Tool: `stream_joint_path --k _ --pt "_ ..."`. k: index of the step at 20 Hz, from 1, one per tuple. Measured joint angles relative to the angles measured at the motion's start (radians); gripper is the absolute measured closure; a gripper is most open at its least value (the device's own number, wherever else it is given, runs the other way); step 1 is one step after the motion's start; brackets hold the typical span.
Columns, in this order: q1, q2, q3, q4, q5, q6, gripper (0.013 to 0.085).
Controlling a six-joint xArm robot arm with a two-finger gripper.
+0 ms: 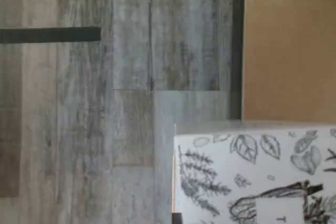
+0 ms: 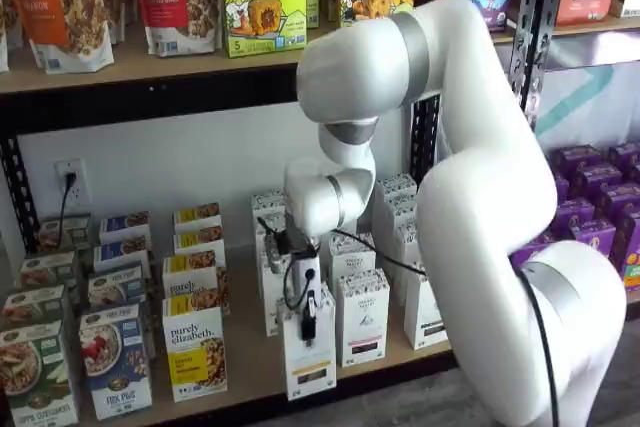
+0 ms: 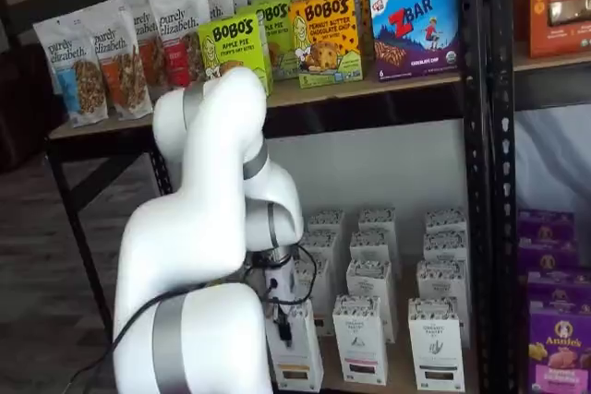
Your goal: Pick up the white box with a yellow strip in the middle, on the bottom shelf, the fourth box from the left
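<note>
White box (image 2: 309,357) on tan bottom shelf (image 2: 250,372) edge, end effector (image 2: 308,327) pinching it, gray plank floor (image 1: 105,129) below.

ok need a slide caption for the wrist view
Wrist camera over the white box, leaf sketches on its top, grey wood-plank floor beyond the bottom shelf.

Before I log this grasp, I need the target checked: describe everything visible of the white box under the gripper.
The white box is a tall, narrow carton, seemingly cardboard, white with a yellow strip low on its front. It stands upright at the front edge of the bottom shelf, ahead of similar cartons. The wrist view shows its top printed with dark leaf drawings. The gripper reaches it from above; whether the fingers are closed on it cannot be told.
</note>
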Motion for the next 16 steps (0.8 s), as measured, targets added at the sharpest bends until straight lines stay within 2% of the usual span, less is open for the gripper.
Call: stream_joint_path --k 3,7,13,16 --pt "0.005 -0.046 0.074 -0.002 -0.032 0.005 0.049" --pt "0.006 -0.106 0.163 0.017 -0.072 -0.011 0.049" --pt "-0.001 -0.183 0.261 0.028 -0.112 -0.029 0.049" --pt "-0.004 -0.219 0.303 0.017 -0.125 -0.023 0.049"
